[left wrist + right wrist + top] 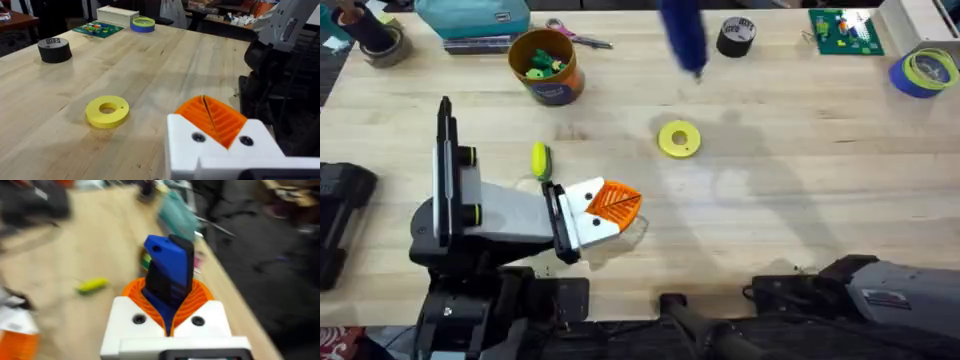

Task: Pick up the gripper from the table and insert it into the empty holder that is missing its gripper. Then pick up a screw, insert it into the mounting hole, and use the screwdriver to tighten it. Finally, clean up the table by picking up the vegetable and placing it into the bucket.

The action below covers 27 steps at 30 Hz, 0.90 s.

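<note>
Overhead, two arms show, and one hand. The left hand (620, 203), white mounts with orange ribbed pads, lies low over the pale wooden surface (800, 170) with its pads pressed together on nothing. The right hand (172, 305) is clamped on one bright blue cylindrical powered screwdriver (169, 275), which stands between its orange pads.

From above, that screwdriver (683, 35) hangs blurred over the far part of the surface — well beyond the left hand, its long axis running near to far with the thin bit end toward the arms.

One small yellow-green oval toy vegetable (539, 159) lies just behind the left hand's wrist, its long axis running near to far. One round orange-yellow bucket with a dark blue band (548, 66) stands farther out beyond it, upright, with small green pieces inside. One flat yellow ring-shaped disc (679, 139) lies ahead of the left hand's tips — near, not touching. One black tape roll (736, 37) sits just beside the hanging screwdriver, and one blue tape roll (924, 73) is at the far right.
</note>
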Motion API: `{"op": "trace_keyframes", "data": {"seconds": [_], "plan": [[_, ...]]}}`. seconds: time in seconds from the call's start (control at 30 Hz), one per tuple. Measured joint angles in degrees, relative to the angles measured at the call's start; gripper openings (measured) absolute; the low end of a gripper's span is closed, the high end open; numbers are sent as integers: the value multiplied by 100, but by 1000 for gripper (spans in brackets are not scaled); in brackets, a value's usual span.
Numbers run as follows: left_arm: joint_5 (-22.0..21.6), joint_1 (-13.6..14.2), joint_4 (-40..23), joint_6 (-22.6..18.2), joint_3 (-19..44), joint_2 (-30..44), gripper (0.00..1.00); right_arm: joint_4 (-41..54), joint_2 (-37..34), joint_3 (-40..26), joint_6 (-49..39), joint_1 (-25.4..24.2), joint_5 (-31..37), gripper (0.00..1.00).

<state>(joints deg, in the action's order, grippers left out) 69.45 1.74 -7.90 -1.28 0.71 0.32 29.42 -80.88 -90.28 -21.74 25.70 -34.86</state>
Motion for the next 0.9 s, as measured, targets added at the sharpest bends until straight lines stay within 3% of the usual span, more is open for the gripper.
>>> {"op": "trace_keyframes", "data": {"seconds": [0.33,0.5,0.9], "plan": [[0,0,0,0,0,-2,8,1316,-11,-52,-2626,-472,1528,23],[-1,0,0,0,0,0,8,2167,-285,-75,-3300,-773,2155,23],[-1,0,0,0,0,-1,8,1860,-1984,333,-4714,-1680,2900,23]]}}
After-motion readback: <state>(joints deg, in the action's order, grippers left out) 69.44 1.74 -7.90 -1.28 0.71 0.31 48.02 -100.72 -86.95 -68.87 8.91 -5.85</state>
